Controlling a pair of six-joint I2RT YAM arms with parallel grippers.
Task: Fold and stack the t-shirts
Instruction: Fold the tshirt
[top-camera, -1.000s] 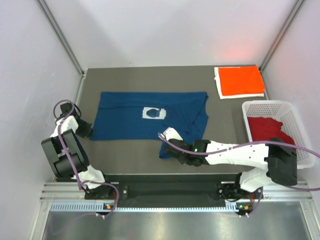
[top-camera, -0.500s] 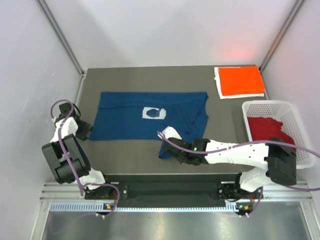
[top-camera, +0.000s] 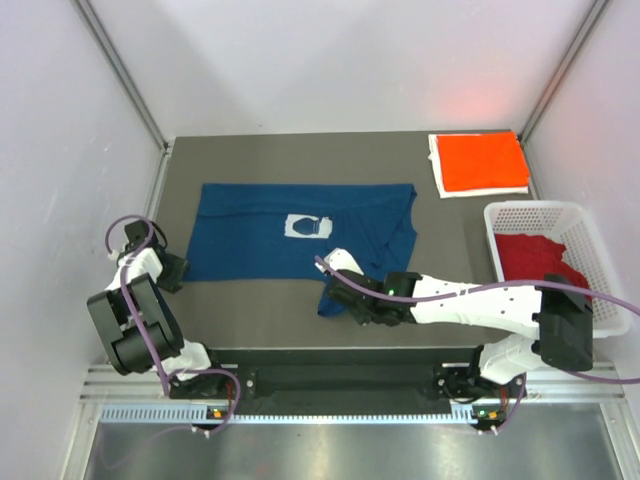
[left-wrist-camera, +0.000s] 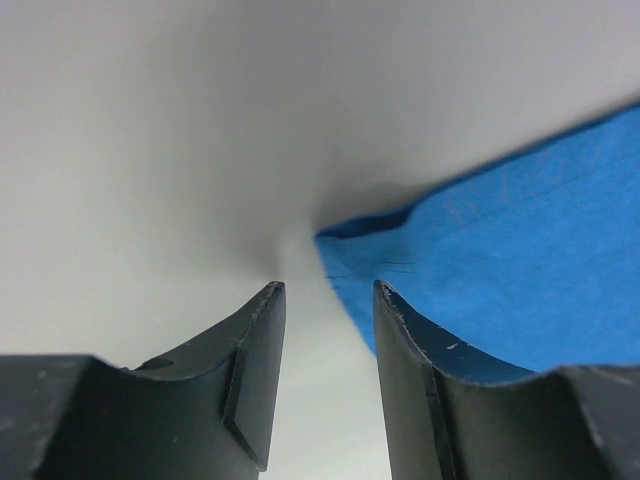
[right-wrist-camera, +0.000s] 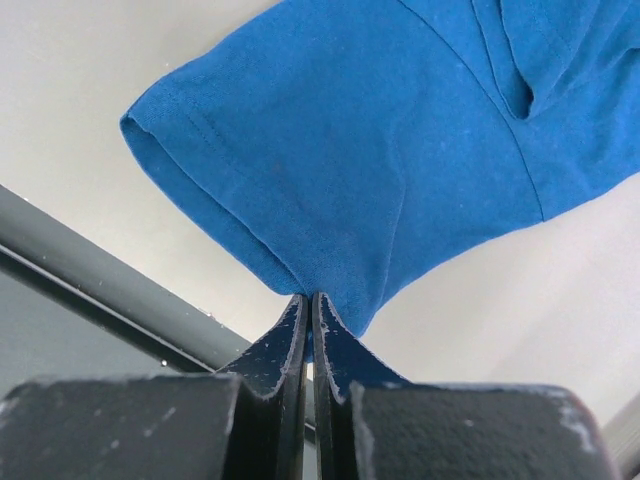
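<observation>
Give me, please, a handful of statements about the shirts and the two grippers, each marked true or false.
1. The right gripper is shut on a sleeve of the navy blue t-shirt. True.
2. The left gripper is clamped on that shirt's corner. False: its jaws stand open, and the corner lies just ahead of them, ungripped.
3. The dark red t-shirt lies in the white basket. True.
4. The orange-red t-shirt lies spread out in the middle of the table. False: it lies folded at the far right corner.
</observation>
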